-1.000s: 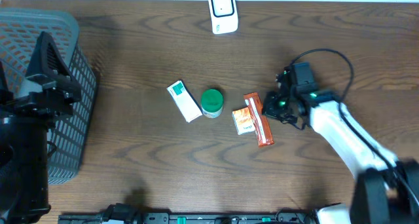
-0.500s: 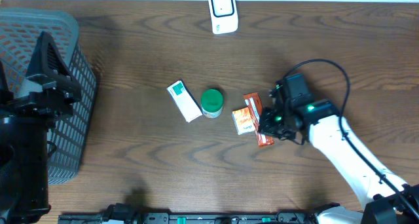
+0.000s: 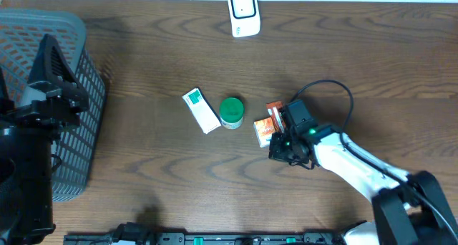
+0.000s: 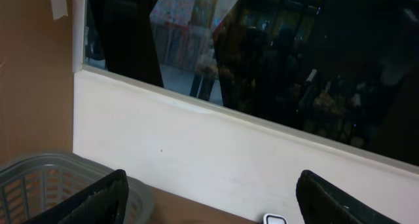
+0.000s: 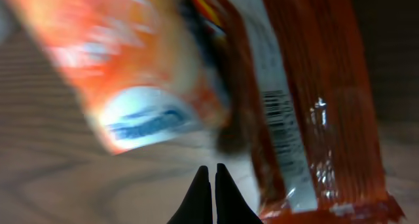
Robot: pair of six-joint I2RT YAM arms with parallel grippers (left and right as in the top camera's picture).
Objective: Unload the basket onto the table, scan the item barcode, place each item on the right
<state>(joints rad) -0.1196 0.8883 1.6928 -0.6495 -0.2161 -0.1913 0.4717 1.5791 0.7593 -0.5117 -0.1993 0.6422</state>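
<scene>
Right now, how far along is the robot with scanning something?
Done: nothing visible yet; the white scanner stands alone at the far edge of the table. In hand: the right gripper, shut, sits low over the red sachet, whose barcode faces its camera; no grip shows. Left: pick it up and show it to the scanner.
</scene>
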